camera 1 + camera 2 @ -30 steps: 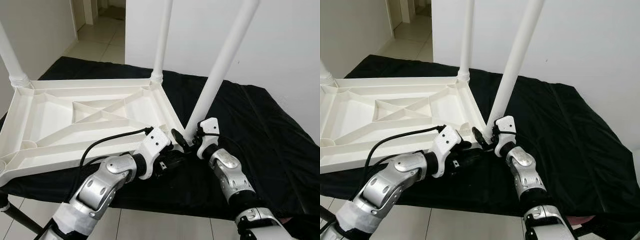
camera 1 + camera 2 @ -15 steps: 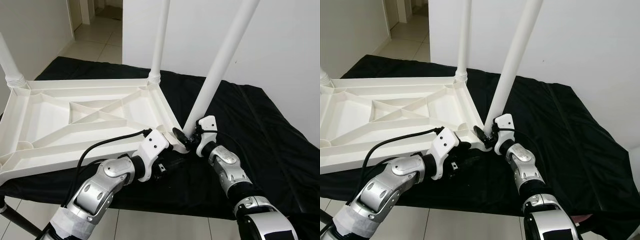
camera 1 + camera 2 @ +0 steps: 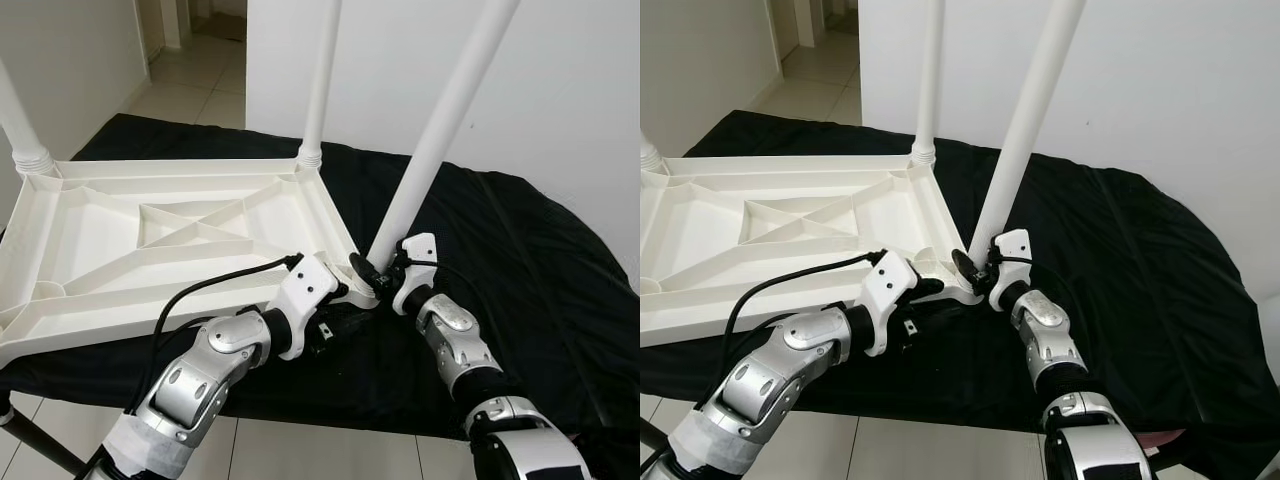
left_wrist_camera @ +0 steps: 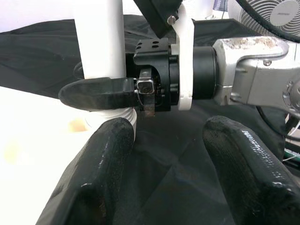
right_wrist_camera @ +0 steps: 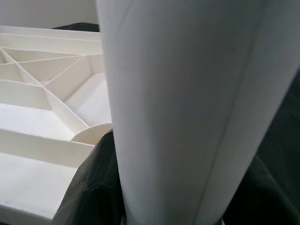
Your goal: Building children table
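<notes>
The children's tabletop (image 3: 150,240) lies upside down on a black-draped surface (image 3: 520,260), its ribbed underside facing up. Two legs already stand upright in the far corners: one at the far left (image 3: 22,120), one at the far right (image 3: 320,80). The third leg (image 3: 440,130) is at the near right corner, and this is the one in hand.

The right gripper (image 3: 378,275) pinches this leg at its foot, one black finger (image 4: 96,93) wrapped across the white tube just above the threaded end. The leg's long axis runs from the near right corner socket up and away to the right, so it is tilted, not upright like the other two. Its threaded end touches the corner socket, but how far it is seated cannot be told.

The left gripper (image 3: 335,318) lies just beside that same corner, to the near left of the leg's foot, with its fingers (image 4: 243,178) spread and nothing between them. In the left wrist view the leg's foot sits just beyond one fingertip.

The right arm is the farther one and already has the leg. The coming move likely turns on bringing the leg's axis upright over the socket, in line with the two standing legs, before it is twisted home; tilted as it is, the thread could bind.
</notes>
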